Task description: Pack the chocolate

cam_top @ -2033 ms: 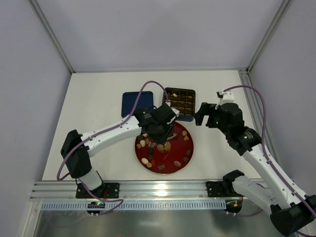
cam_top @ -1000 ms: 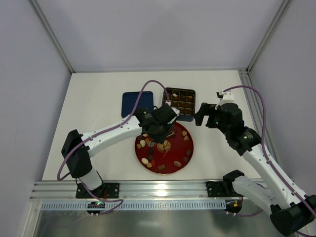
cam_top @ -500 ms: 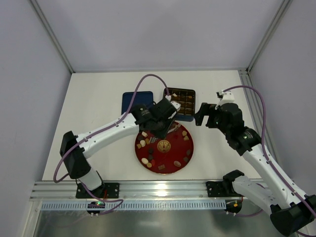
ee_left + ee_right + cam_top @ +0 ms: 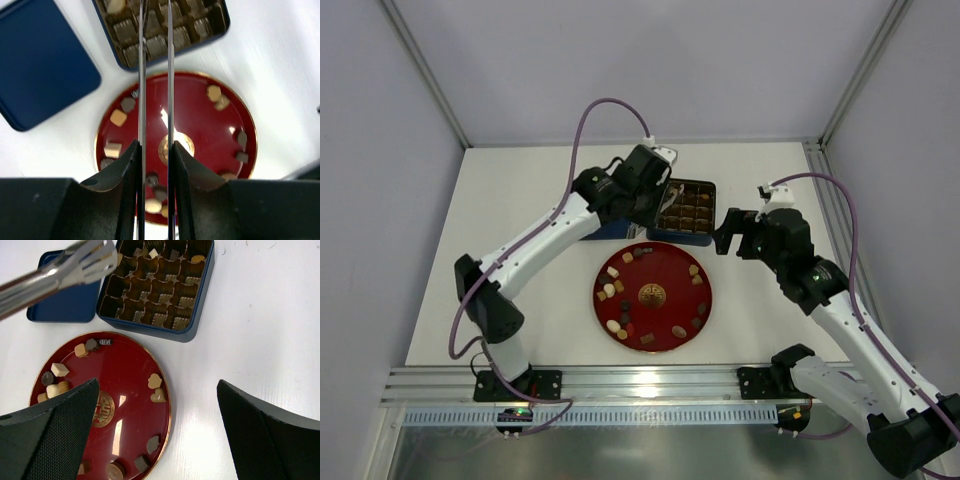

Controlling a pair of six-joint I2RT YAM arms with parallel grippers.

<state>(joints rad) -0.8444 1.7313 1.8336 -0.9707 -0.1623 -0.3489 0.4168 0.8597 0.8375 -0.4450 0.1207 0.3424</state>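
- The top view sits high behind the arm bases (image 4: pixel 505 380), looking down on the whole desk (image 4: pixel 520 200) from afar.
- The left wrist view looks straight down along the left hand (image 4: pixel 155 7), high above red plate (image 4: pixel 200 125) and blue tin (image 4: pixel 200 25).
- The right wrist view looks down past the right hand (image 4: pixel 157 385), closer in.
- All three share plate and tin.

I see the chocolate (image 4: pixel 60 369) scattered in a loose ring, lower left (brown, tan, cream bits); a few pieces top centre.
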